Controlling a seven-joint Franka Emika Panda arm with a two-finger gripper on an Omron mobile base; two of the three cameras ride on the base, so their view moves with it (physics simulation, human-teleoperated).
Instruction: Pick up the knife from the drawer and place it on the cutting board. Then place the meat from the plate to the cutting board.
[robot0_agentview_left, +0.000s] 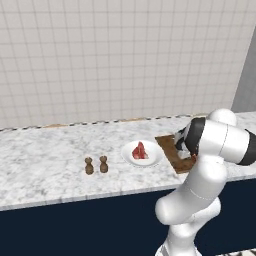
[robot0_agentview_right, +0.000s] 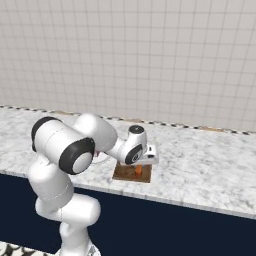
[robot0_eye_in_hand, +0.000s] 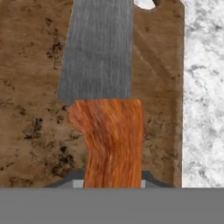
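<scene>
Orange-handled knife (robot0_eye_in_hand: 107, 127) pinched in gripper (robot0_eye_in_hand: 108, 181), low over cutting board (robot0_eye_in_hand: 30, 87)

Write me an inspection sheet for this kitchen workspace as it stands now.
Surface: white-grey marble counter over dark navy cabinet fronts.
Job's things: knife, orange handle and grey blade, over the cutting board; whether it rests on the wood cannot be told. Meat on the white plate, left of the board.
Clutter: two small brown shakers side by side, left of the plate.
Grippers: tool shut on the knife handle, low over the board.
Cables: nothing seen.
Surroundings: pale tiled wall behind the counter; a grey panel at the right end.
</scene>
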